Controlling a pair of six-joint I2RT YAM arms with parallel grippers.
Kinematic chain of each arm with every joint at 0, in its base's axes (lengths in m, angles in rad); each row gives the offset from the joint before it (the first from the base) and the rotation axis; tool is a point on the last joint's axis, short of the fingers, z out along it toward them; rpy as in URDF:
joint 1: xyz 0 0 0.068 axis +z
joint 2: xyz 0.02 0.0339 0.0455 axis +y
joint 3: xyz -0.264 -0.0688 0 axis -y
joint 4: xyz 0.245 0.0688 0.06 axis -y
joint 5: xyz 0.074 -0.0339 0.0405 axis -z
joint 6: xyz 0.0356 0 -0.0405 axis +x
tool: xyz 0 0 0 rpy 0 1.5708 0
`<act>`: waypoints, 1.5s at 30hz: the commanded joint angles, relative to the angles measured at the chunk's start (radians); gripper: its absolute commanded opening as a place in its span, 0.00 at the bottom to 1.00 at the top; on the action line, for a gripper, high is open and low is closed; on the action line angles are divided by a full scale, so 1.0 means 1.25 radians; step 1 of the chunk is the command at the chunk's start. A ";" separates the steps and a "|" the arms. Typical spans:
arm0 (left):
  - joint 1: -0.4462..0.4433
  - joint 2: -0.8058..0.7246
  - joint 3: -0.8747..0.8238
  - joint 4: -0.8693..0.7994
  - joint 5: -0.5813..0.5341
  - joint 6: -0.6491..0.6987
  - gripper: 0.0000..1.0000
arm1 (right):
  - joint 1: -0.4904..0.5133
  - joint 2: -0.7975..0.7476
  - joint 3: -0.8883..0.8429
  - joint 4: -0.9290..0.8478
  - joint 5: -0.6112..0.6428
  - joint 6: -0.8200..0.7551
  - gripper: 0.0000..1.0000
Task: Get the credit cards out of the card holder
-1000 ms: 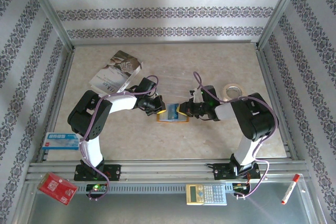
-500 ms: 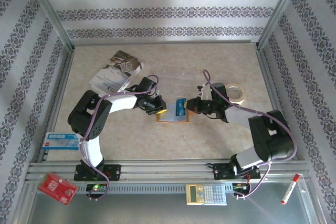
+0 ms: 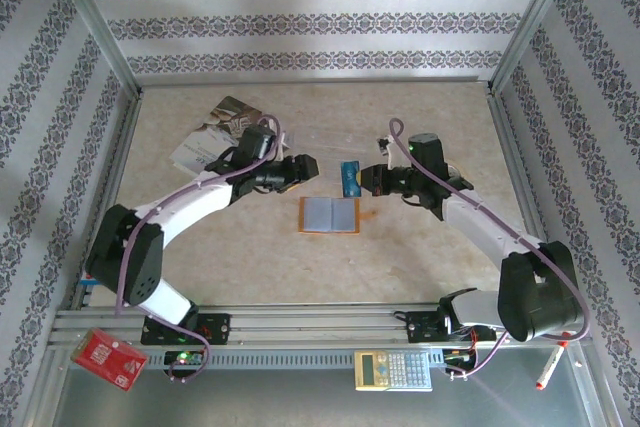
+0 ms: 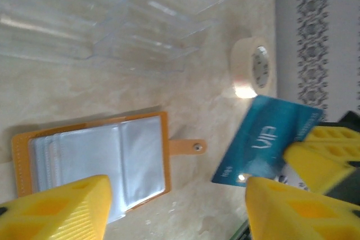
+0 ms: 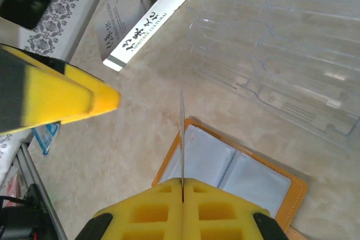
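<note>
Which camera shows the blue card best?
The left wrist view: the blue card shows its printed face, VIP lettering readable. The right wrist view catches it edge-on, pinched in the right claw; the top view shows a small blue patch.

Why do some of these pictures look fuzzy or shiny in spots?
Left wrist view: soft all over, the left claw and its yellow fingers blurriest; glare spots on the tape roll and blue card. Right wrist view: sharper, with reflections streaking the clear plastic tray. Top view: even light, faint shadows.
</note>
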 commanded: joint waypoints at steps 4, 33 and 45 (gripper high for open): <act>0.005 -0.006 0.007 0.126 0.065 0.115 0.77 | 0.003 -0.006 0.057 -0.050 -0.053 -0.063 0.02; 0.000 0.076 -0.021 0.527 0.211 -0.165 0.32 | -0.016 0.053 0.032 0.302 -0.187 0.327 0.02; 0.003 0.052 -0.008 0.468 0.209 -0.099 0.00 | -0.034 0.069 0.016 0.306 -0.168 0.341 0.32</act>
